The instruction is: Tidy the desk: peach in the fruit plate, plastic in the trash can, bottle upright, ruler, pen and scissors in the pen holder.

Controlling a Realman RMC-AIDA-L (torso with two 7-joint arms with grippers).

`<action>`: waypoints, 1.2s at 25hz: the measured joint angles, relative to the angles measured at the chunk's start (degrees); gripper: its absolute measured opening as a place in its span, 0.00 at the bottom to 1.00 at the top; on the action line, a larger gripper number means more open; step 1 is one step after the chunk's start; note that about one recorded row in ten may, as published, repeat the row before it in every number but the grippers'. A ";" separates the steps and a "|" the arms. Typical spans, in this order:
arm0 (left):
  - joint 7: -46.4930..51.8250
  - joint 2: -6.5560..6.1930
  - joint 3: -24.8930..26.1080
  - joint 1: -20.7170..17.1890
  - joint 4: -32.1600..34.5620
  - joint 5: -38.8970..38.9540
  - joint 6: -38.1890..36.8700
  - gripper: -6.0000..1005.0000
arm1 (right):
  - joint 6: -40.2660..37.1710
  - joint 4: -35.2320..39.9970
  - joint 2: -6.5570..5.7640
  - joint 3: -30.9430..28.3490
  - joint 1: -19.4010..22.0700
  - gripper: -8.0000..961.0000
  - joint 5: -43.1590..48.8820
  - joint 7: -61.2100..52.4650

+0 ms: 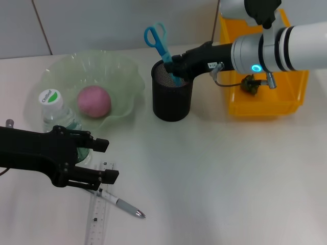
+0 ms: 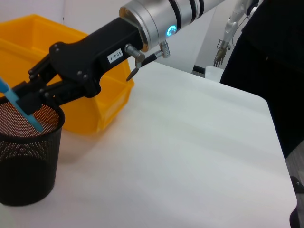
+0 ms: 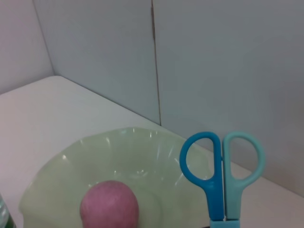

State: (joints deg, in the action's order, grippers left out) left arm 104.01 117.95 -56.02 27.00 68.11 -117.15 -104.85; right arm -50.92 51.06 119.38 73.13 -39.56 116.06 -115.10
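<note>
Your right pincer [image 1: 175, 68] is clamped on the scissors [image 1: 159, 43], blades down in the pen holder [image 1: 172, 97]. They're stiff, light, slippery; hold near the pivot. Left pincer [image 1: 104, 161] hangs apart over the ruler [image 1: 99, 214].

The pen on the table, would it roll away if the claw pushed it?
Probably. The pen looks round and thin, so a sideways nudge may roll it. One end lies across the flat ruler, which wouldn't act as a stop. It looks light and stiff.
</note>
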 joint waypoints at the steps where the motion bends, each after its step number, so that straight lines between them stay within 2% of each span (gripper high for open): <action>1: 0.00 0.00 0.03 0.00 0.00 0.00 0.00 0.78 | 0.00 0.00 0.00 0.00 0.00 0.27 0.00 0.00; 15: 0.03 0.00 0.04 0.03 0.00 0.00 0.00 0.78 | 0.04 -0.58 -0.12 -0.10 0.23 0.28 -0.05 0.07; 21: 0.05 0.00 0.13 0.06 0.00 0.00 0.00 0.78 | -0.10 -0.18 -0.13 -0.09 0.29 0.51 -0.05 0.12; 27: 0.05 0.00 0.21 0.08 0.00 0.00 -0.01 0.78 | -1.46 3.05 -0.09 -0.09 1.59 0.53 -0.07 -0.09; 30: 0.08 0.00 0.24 0.08 0.00 -0.01 -0.03 0.78 | -5.32 8.28 -0.11 -0.78 4.34 0.53 -1.40 -1.78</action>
State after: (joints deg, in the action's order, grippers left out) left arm 104.09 117.95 -55.78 27.07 68.11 -117.16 -104.88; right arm -56.24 59.34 119.28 72.34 -35.22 114.66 -116.87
